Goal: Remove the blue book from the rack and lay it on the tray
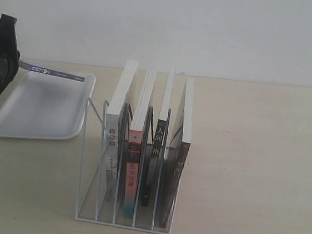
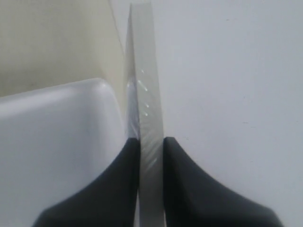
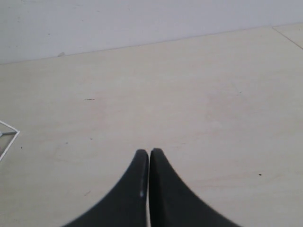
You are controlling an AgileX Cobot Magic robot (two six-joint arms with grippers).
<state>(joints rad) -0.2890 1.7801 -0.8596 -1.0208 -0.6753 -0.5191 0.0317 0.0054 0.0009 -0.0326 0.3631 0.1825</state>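
One book, the blue book [image 2: 144,94], is pinched along its thin edge by the left pincer [image 2: 151,139], so it could slip. The tray [image 2: 57,142] lies just beside the pincer, ready for the book.

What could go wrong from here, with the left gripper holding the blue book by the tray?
1. The left gripper pinches the blue book only along one thin edge, so it could sag or slip before release.
2. The book hangs at the far rim of the tray, not over its middle. Let go here, it might land on the rim or slide onto the table.
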